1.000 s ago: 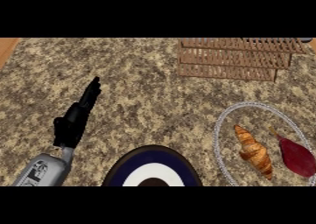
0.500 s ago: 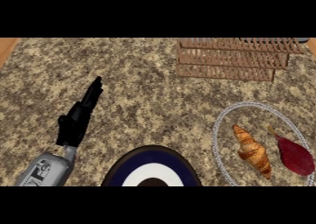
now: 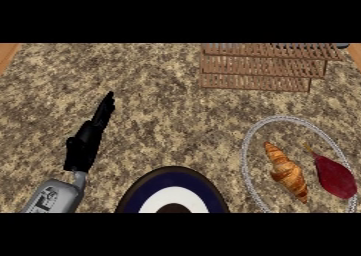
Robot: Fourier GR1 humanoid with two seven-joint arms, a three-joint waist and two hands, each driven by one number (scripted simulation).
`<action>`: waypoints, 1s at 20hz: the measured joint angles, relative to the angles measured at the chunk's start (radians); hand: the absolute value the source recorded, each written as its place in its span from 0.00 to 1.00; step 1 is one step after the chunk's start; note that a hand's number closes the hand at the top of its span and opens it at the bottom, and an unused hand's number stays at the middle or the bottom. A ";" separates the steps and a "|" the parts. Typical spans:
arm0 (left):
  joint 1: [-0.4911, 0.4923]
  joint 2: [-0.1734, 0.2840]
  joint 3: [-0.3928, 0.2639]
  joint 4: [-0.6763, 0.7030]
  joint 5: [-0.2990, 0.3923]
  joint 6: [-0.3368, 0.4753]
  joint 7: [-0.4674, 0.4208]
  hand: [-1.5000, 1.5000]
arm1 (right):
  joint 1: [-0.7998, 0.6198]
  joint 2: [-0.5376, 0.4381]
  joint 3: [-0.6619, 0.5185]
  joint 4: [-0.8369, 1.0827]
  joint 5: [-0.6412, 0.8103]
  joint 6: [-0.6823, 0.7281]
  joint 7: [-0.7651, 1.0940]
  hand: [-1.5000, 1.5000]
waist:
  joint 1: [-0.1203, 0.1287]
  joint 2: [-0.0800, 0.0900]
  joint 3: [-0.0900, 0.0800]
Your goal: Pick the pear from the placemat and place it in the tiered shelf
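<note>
Head view of a speckled granite counter (image 3: 161, 100), with strips of wooden surface showing at the upper left and upper right corners. At the top edge, right of centre, stands the tiered shelf (image 3: 260, 67) of brown slats. At right lies the placemat (image 3: 251, 150) — a round one with a pale rim — carrying a croissant (image 3: 288, 172) and, just beside it, the dark red pear (image 3: 334, 175). A dark blue plate (image 3: 172, 192) with a white ring around a dark brown centre sits at the lower edge. The left hand (image 3: 91, 140) shows at lower left — fingers straight, together, holding nothing.
</note>
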 measured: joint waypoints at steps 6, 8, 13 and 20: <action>-0.013 -0.017 0.040 -0.020 -0.023 -0.025 0.038 0.50 | 0.090 -0.004 -0.050 -0.140 0.023 0.015 0.047 0.00 | -0.005 -0.001 0.000; -0.009 -0.021 0.059 -0.009 -0.026 -0.046 0.027 0.50 | 0.119 0.007 -0.079 -0.200 0.006 0.018 0.093 0.00 | -0.006 -0.001 0.000; -0.009 -0.048 0.084 0.009 -0.063 -0.066 0.020 0.50 | 0.139 0.064 -0.131 -0.291 0.011 0.004 0.186 0.00 | -0.004 0.000 0.000; 0.009 -0.077 0.111 -0.016 -0.101 -0.097 0.034 0.50 | 0.213 0.137 -0.201 -0.410 0.051 -0.006 0.259 0.00 | -0.003 0.000 0.000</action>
